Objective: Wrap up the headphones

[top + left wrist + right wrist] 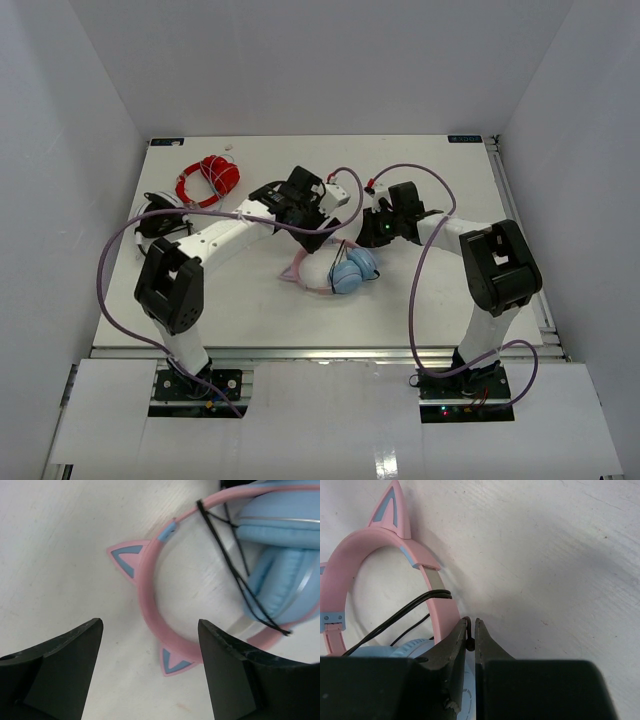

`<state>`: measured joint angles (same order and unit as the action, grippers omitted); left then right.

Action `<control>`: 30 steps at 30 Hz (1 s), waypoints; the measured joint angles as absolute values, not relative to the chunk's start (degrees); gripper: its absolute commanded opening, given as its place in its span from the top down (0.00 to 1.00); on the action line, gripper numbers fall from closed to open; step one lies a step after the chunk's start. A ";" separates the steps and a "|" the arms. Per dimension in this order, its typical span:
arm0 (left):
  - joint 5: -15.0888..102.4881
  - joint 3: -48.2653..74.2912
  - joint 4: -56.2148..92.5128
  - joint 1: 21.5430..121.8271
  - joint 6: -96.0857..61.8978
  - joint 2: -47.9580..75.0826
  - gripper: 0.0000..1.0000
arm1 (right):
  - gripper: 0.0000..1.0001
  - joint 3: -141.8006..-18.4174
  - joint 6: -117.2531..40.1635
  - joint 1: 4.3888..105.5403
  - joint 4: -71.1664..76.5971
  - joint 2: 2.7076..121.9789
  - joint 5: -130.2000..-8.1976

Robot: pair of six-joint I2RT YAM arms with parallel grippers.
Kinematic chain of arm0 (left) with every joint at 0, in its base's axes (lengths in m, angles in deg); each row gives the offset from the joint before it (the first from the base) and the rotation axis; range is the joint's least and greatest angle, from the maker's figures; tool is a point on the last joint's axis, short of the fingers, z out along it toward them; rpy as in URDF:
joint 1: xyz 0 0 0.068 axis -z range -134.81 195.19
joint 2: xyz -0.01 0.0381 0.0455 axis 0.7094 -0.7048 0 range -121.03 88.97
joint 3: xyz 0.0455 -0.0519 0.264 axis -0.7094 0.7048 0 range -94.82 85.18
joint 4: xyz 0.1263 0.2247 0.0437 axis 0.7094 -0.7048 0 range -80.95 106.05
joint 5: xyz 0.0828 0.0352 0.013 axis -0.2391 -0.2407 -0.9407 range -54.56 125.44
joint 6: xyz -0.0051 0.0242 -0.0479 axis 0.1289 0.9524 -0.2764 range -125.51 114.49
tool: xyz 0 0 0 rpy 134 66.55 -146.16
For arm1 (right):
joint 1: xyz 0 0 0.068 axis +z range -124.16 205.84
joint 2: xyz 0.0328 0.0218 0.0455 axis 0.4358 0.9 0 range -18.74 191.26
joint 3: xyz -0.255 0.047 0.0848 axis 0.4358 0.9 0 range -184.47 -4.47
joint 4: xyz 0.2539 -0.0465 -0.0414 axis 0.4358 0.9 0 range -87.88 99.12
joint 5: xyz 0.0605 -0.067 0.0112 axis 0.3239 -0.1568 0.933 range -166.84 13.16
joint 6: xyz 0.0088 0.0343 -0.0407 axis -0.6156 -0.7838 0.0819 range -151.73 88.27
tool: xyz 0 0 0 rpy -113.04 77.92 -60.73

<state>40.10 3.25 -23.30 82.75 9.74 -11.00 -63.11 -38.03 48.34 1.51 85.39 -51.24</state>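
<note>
The headphones (342,270) lie on the white table at the middle, with light-blue earcups (280,580) and a pink cat-ear headband (148,605). The thin dark cable (220,545) crosses the headband in several strands. My left gripper (150,624) hangs open just above the headband, one cat ear between its fingers, touching nothing. In the top view the left gripper (322,238) sits at the headphones' back-left side. My right gripper (472,622) is shut on a strand of the cable (470,641), right beside the headband (350,555). From above, the right gripper (362,242) is at the headphones' back-right side.
A pair of red headphones lies at the back left. Black-and-white headphones (160,215) lie at the left, partly behind my left arm. White walls stand round the table (440,300) on three sides.
</note>
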 measured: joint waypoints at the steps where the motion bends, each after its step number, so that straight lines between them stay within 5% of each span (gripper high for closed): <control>1: 42.80 3.25 -22.81 82.61 9.03 -10.08 0.12 | 0.90 -63.11 -38.15 48.34 1.33 85.53 -51.16; 8: 60.70 5.74 -15.89 82.89 3.68 -5.18 0.12 | 0.86 -63.11 -38.83 48.34 0.63 85.64 -50.93; 12: 65.41 8.00 -13.57 84.05 1.88 -5.49 0.13 | 0.69 -63.33 -38.96 48.34 0.64 85.85 -51.05; 16: 66.79 10.94 -12.60 84.90 0.62 -5.58 0.13 | 0.54 -65.88 -39.13 48.34 0.48 88.13 -51.42; 30: 59.15 13.65 -11.22 85.22 -5.73 0.40 0.13 | 0.40 -81.12 -39.41 47.74 5.21 94.27 -55.68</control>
<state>59.15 13.65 -11.22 85.22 -5.73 0.40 -81.12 -39.41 47.74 5.21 94.27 -55.68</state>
